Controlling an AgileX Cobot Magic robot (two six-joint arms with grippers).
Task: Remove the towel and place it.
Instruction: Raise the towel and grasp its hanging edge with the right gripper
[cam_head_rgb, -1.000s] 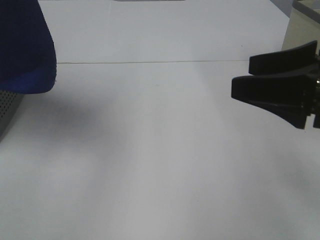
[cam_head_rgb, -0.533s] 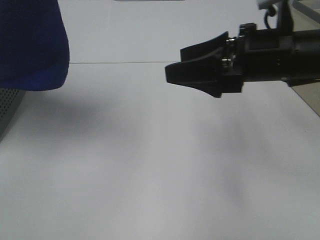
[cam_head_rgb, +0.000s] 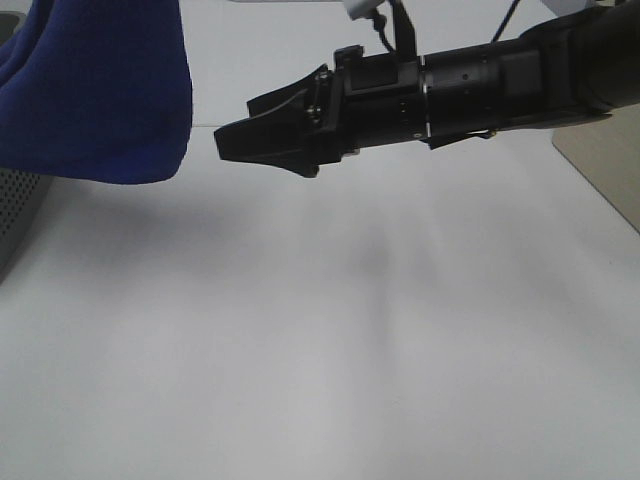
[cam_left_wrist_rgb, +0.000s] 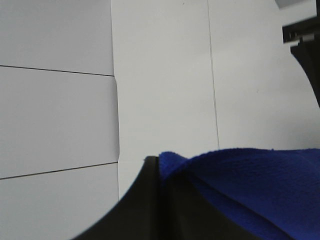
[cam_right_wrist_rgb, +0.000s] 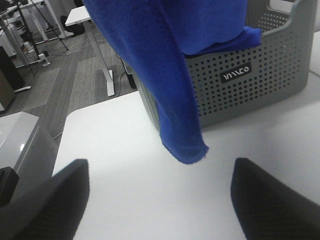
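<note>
The deep blue towel hangs in the air at the upper left of the exterior view, lifted over a grey perforated basket. In the left wrist view my left gripper is shut on a fold of the towel; that gripper is out of frame in the exterior view. My right gripper reaches across from the right, open and empty, its tips just right of the towel's hanging edge. In the right wrist view the towel hangs ahead between the spread fingers, its lower corner well above the table.
The grey basket stands at the table's left edge with part of the towel draped in it. The white table stretches below. A beige surface lies at the right. Floor and desk legs show beyond the table edge.
My right arm has swept left across the table, from the right edge to just beside the towel. The towel has shifted right and fills more of the upper left.
</note>
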